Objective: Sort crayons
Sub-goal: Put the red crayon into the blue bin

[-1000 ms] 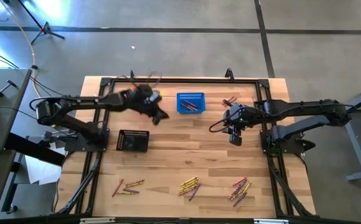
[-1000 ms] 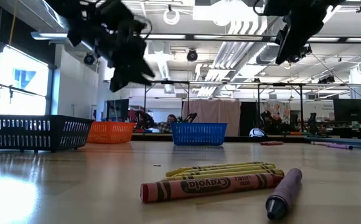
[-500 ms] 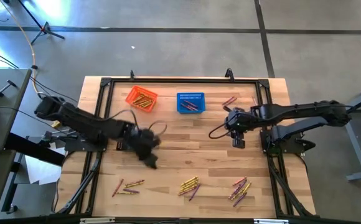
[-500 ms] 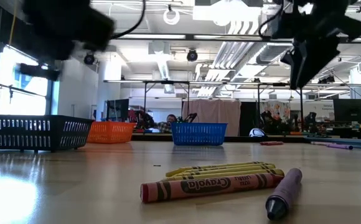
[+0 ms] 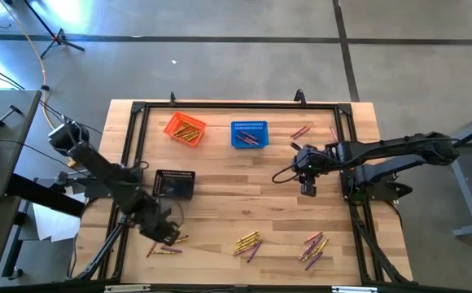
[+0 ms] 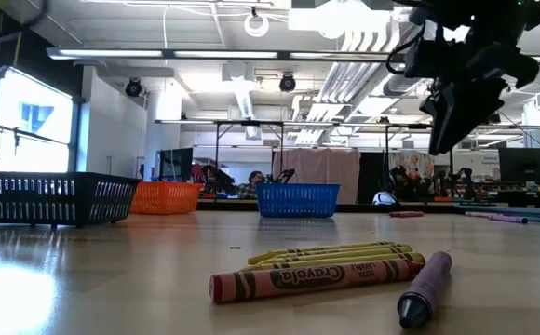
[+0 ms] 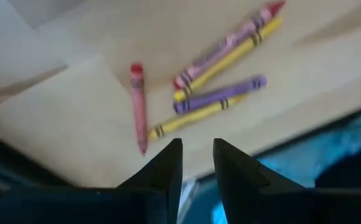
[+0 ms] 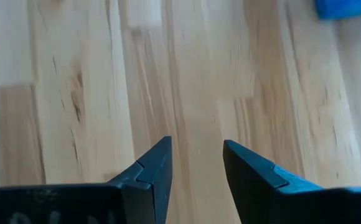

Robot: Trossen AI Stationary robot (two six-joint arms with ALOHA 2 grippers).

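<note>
The left gripper [image 7: 197,163] hovers just beside a cluster of crayons [image 7: 221,74], fingers [image 7: 168,165] slightly apart, empty. The right gripper [image 8: 196,163] hangs over bare desk [image 8: 187,81], released.

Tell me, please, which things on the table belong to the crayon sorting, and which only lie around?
For the job: crayons, orange basket, blue basket, black basket, left gripper, right gripper.
Just around: cables on the floor, black table frame.

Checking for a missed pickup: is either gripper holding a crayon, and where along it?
Neither. The left gripper and right gripper both show empty gaps.
</note>
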